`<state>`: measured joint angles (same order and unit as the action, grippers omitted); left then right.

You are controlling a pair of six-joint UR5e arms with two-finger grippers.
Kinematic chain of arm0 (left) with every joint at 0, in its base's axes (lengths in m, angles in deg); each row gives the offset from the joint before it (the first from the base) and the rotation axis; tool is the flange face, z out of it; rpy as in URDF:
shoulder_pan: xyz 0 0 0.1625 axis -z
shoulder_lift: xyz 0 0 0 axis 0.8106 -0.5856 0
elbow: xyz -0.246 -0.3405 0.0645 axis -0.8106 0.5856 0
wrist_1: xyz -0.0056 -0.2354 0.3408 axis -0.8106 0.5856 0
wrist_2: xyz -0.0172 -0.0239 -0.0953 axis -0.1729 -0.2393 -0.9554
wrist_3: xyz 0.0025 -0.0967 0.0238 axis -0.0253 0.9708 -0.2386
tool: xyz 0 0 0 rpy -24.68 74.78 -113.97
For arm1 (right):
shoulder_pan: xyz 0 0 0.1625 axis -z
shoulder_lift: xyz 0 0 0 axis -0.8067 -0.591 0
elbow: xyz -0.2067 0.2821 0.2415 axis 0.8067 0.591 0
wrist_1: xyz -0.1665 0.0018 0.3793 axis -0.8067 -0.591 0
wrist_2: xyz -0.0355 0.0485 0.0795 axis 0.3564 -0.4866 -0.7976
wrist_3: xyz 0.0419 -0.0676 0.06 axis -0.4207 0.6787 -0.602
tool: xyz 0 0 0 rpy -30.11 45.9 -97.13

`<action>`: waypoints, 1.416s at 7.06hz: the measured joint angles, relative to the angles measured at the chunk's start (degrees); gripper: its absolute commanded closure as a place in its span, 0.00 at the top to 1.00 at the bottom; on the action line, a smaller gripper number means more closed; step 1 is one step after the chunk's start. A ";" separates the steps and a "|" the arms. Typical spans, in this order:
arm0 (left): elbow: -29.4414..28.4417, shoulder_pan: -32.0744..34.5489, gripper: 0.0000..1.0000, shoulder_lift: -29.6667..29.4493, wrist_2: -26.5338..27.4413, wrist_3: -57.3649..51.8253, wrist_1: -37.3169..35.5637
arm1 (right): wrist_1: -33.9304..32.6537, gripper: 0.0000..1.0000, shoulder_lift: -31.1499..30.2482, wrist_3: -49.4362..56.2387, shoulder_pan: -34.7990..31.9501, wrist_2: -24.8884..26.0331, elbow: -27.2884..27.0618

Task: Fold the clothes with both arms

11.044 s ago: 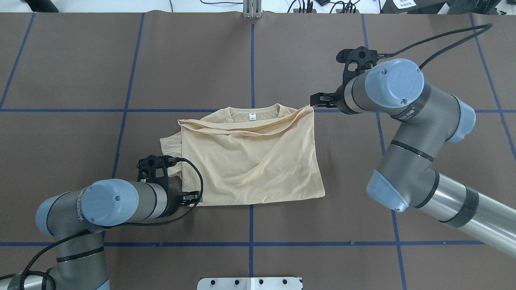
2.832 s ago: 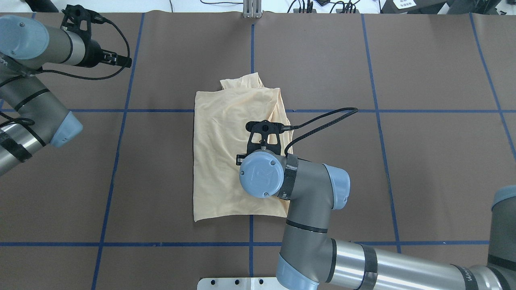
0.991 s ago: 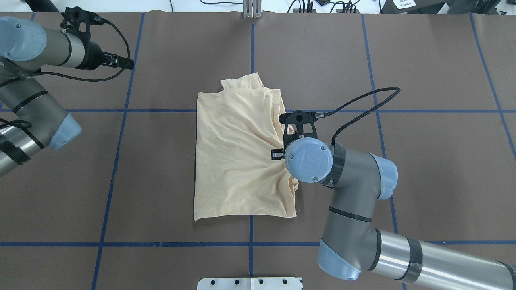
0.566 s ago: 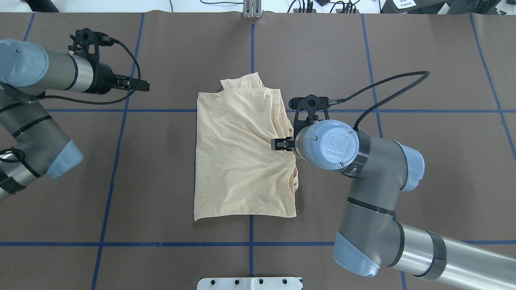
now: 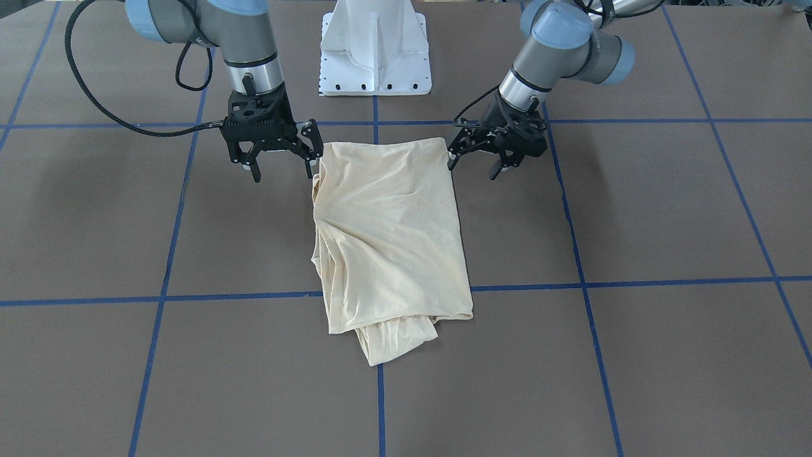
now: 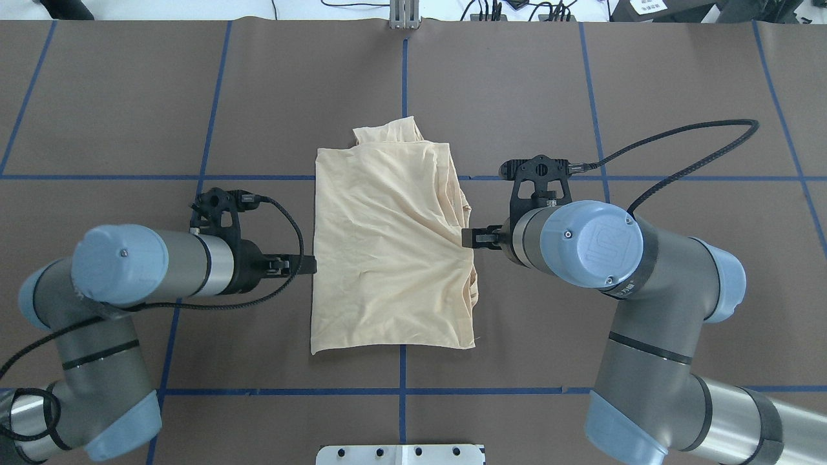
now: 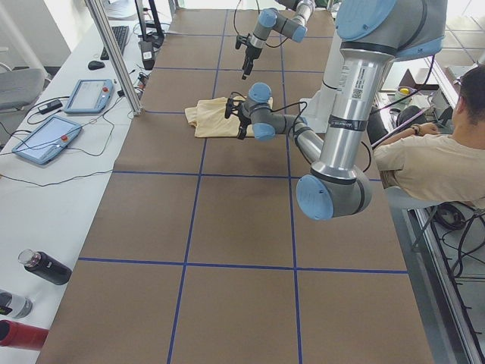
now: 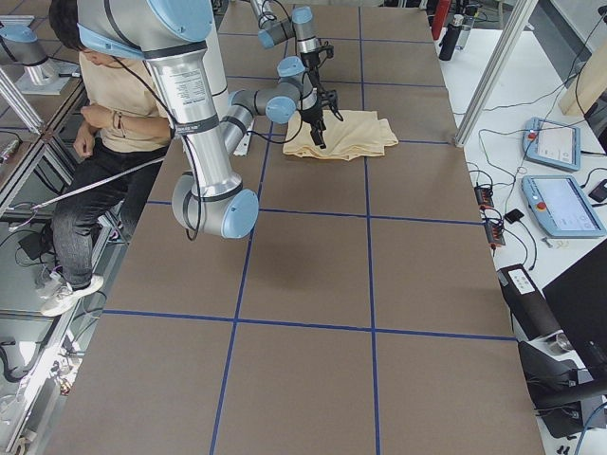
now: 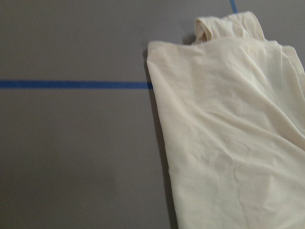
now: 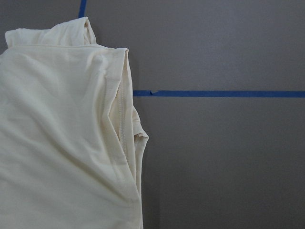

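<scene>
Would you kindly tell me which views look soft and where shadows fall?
Left wrist view: soft, the shirt slightly blurred. Right wrist view: sharper, hem stitching readable. Front-facing view: diffuse shadows on the table. Overhead view: evenly lit, no glare.

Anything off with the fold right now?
Fold is untidy: a bunched flap sticks out past the far edge of the T-shirt, and its edge on the robot's right is rumpled, with layers splayed out.

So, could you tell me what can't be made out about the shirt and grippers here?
Print and tag of the shirt: hidden under its own folds, every view.
Whether left gripper or right gripper touches cloth: overhead shows no height.
Side views: grippers too small.
Wrist views: fingers out of frame.
</scene>
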<state>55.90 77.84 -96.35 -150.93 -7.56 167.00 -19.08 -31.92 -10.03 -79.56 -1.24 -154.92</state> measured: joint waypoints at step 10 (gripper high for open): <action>-1.12 -10.06 0.53 -0.47 5.00 9.72 -0.76 | 0.07 1.00 -0.07 -0.20 0.21 0.50 0.05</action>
<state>54.78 67.78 -96.82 -145.93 2.16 166.23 -19.01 -31.99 -10.22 -79.35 -0.74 -154.87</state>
